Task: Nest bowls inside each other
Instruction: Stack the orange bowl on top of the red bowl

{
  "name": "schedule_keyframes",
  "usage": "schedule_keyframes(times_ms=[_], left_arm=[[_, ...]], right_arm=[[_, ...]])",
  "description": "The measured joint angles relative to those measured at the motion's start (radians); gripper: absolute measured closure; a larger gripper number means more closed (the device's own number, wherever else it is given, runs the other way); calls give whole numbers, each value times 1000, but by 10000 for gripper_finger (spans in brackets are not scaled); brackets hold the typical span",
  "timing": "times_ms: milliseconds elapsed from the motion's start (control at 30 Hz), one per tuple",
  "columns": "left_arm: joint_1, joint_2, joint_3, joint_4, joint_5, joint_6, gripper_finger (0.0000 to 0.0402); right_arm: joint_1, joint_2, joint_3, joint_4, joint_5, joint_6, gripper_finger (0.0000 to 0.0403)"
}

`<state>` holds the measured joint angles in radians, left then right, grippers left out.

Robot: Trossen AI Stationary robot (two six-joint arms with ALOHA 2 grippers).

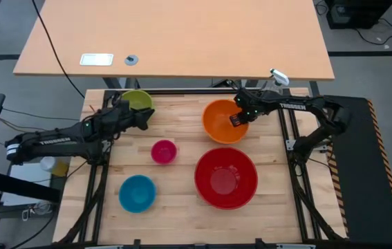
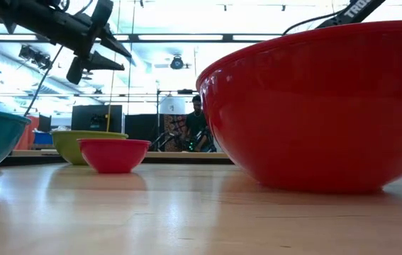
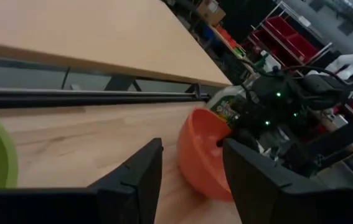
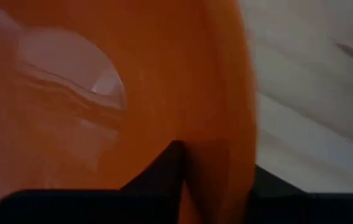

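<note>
Five bowls stand on their bases on the wooden table: lime green [image 1: 137, 101] far left, orange [image 1: 223, 122] far right, pink [image 1: 164, 151] in the middle, red [image 1: 226, 177] near right, blue [image 1: 137, 193] near left. My left gripper [image 1: 144, 119] hangs open, clear of the table, beside the green bowl's right rim with nothing between its fingers [image 3: 136, 180]. My right gripper [image 1: 238, 120] points down at the orange bowl's far right rim and is closing on it. My right gripper is closing on the orange bowl's rim wall [image 4: 220, 168] on the bowl's far right side. One finger [image 4: 167, 171] is inside the bowl and the other [image 4: 272, 183] outside. The fingers come steeply from above. Whether the bowl is lifted off the table does not show.
A small white block [image 1: 277, 77] stands at the table's far right corner behind the right arm. A tan desk [image 1: 175, 38] lies beyond the far edge. In the low view a person [image 2: 196, 124] shows far back in the room.
</note>
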<state>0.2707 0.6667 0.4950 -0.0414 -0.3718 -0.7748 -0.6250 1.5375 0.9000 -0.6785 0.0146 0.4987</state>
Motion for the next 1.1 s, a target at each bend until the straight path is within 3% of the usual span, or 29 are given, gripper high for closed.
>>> schedule_keyframes(times_ms=[200, 367, 600, 867, 1100], left_arm=[[0, 10, 1, -1, 0, -46, 230], [0, 9, 1, 0, 0, -49, 230], [0, 9, 2, 0, -1, -44, 230], [0, 9, 2, 0, -1, -45, 230], [0, 9, 2, 0, -1, -45, 230]], right_arm=[[-1, -77, -3, 28, -25, 3, 388], [-3, -165, 35, -33, 31, -14, 388], [24, -265, 154, -109, 20, -65, 378], [156, -338, 207, -31, -318, -260, 375], [401, -290, 207, -40, -342, -329, 373]])
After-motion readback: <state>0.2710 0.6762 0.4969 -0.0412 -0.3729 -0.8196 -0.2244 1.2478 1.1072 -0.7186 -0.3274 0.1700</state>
